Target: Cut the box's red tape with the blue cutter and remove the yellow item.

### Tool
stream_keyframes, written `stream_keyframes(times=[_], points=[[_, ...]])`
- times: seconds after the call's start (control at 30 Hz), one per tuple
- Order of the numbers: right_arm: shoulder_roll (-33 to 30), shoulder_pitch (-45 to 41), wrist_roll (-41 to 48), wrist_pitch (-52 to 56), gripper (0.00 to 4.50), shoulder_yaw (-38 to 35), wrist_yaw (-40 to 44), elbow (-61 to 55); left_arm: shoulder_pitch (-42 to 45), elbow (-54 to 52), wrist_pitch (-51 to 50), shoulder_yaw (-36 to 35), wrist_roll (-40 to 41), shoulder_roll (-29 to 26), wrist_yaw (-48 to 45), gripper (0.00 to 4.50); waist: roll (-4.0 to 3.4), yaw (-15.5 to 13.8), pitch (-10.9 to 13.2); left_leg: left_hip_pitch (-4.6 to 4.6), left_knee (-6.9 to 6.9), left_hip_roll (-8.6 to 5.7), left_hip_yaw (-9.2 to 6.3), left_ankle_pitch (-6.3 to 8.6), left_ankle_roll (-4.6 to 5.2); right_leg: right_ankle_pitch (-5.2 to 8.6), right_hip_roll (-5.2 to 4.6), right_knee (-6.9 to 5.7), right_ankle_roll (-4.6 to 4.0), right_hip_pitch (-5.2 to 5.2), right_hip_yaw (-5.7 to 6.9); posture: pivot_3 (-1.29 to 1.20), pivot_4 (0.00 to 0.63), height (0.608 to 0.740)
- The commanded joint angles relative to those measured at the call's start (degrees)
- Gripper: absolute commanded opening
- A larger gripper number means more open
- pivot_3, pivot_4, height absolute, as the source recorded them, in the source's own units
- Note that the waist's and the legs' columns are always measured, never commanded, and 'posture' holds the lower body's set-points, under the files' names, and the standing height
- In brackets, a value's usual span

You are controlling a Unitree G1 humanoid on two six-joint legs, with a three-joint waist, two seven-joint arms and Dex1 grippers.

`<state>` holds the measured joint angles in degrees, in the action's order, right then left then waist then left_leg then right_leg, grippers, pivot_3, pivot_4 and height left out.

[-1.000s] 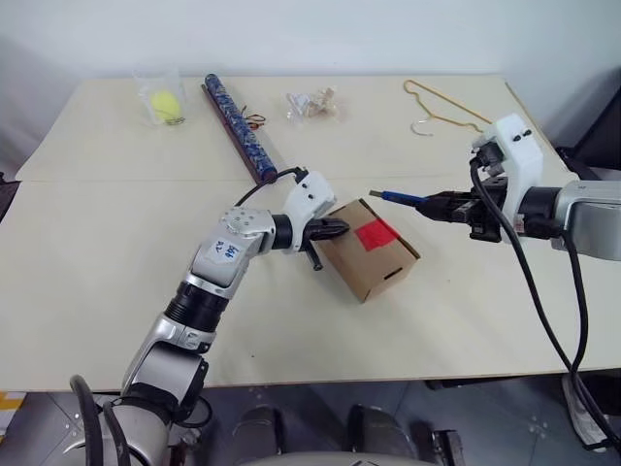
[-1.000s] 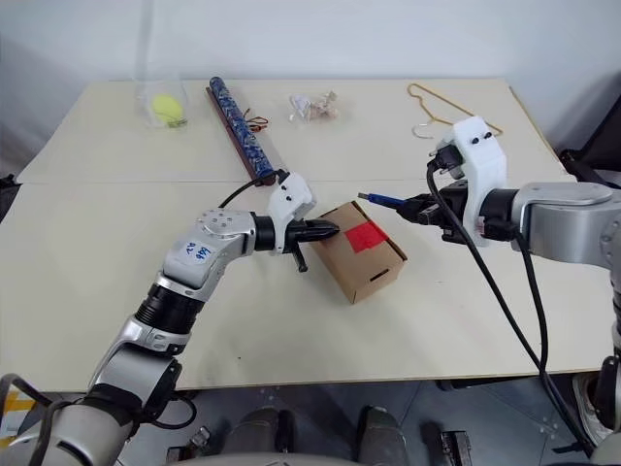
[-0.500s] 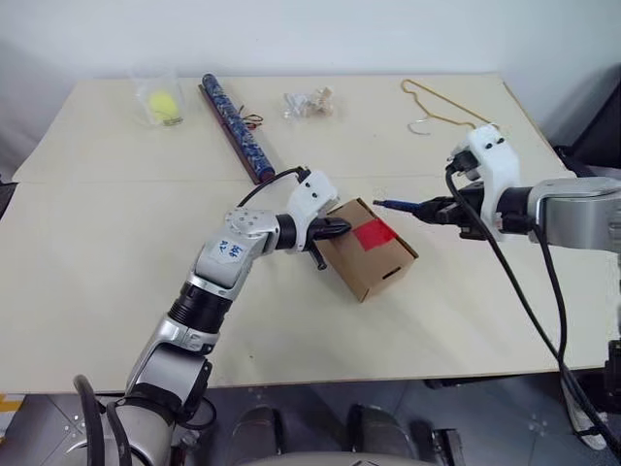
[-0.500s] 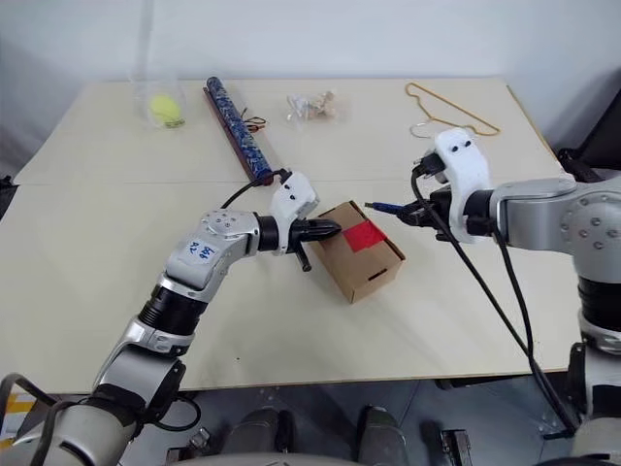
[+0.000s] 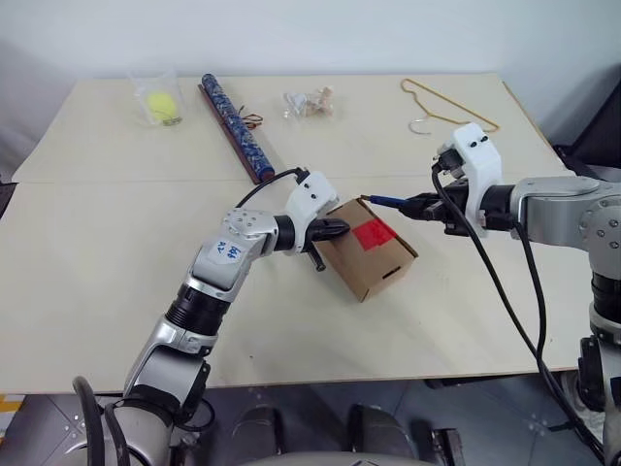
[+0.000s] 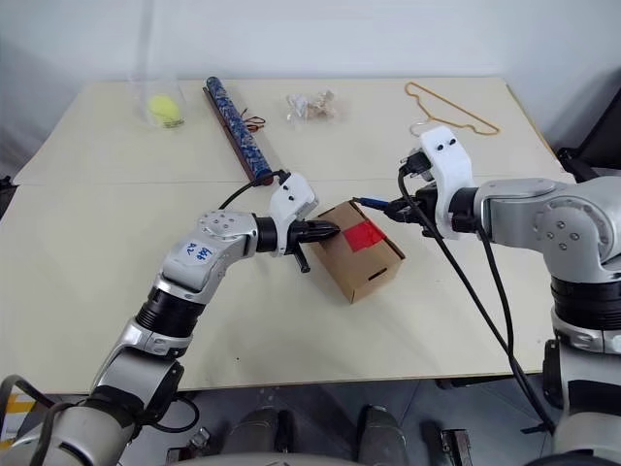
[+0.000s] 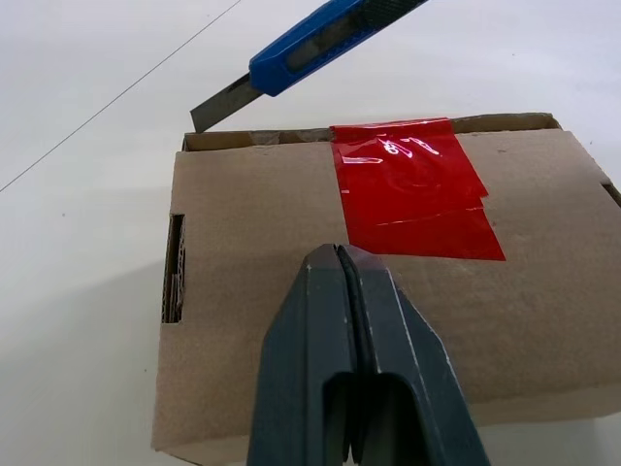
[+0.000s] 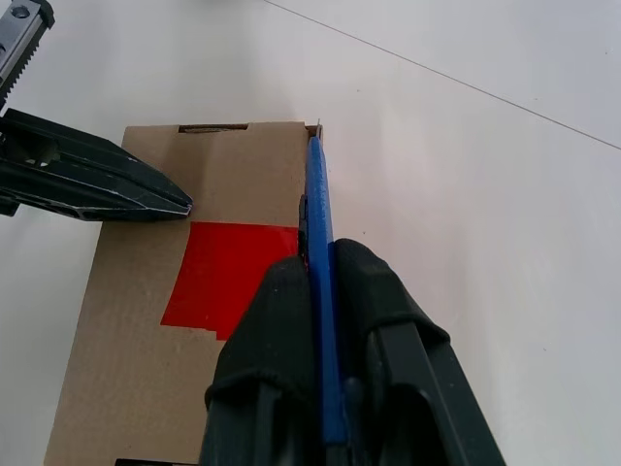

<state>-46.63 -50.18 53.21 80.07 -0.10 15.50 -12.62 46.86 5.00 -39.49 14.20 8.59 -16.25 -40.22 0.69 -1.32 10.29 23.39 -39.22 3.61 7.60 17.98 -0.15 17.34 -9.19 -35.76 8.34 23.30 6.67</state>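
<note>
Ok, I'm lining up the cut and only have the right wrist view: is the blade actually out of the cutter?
Observer: Yes. The left wrist view shows a grey blade sticking out of the blue cutter, by the box's far edge.
Operator: Is it on the tape yet?
Observer: No. It sits off to one side of the red tape, which looks uncut.
Operator: Anything lying close by?
Observer: The nearest other thing is a dark patterned tube behind the left hand, apart from the box.
</note>
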Motion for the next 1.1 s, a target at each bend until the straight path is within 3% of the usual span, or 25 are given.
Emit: stream_keyframes(times=[0.03,0.57,1.1], points=[[0.9,1.2,-1.8,-0.1,0.17,-0.4,1.1,-2.3,-0.5,-1.6,-0.5,0.5,0.0,-0.3,-0.4,0.0,0.0,0.0,0.0,0.0,0.0,0.0,0.01,0.0,0.0,0.0,0.0,-0.01,0.0,0.03,-0.01,0.0,0.15,0.74],[-1.0,-0.2,-8.2,-1.9,0.17,-3.1,7.2,-3.0,-0.3,-1.3,-0.3,0.3,-0.2,-1.1,-1.0,0.0,0.0,0.0,0.0,-0.01,0.0,0.0,0.08,-0.01,-0.02,0.0,0.0,-0.07,0.0,0.08,-0.08,0.0,0.15,0.74],[3.3,2.9,-10.6,0.9,0.17,-3.3,6.6,-5.5,-0.6,-1.6,-0.3,0.2,-0.2,-1.1,-1.2,0.0,-0.01,0.0,0.0,0.0,0.0,-0.01,0.11,-0.01,-0.02,0.0,0.0,-0.09,0.0,0.1,-0.11,0.0,0.15,0.74]])
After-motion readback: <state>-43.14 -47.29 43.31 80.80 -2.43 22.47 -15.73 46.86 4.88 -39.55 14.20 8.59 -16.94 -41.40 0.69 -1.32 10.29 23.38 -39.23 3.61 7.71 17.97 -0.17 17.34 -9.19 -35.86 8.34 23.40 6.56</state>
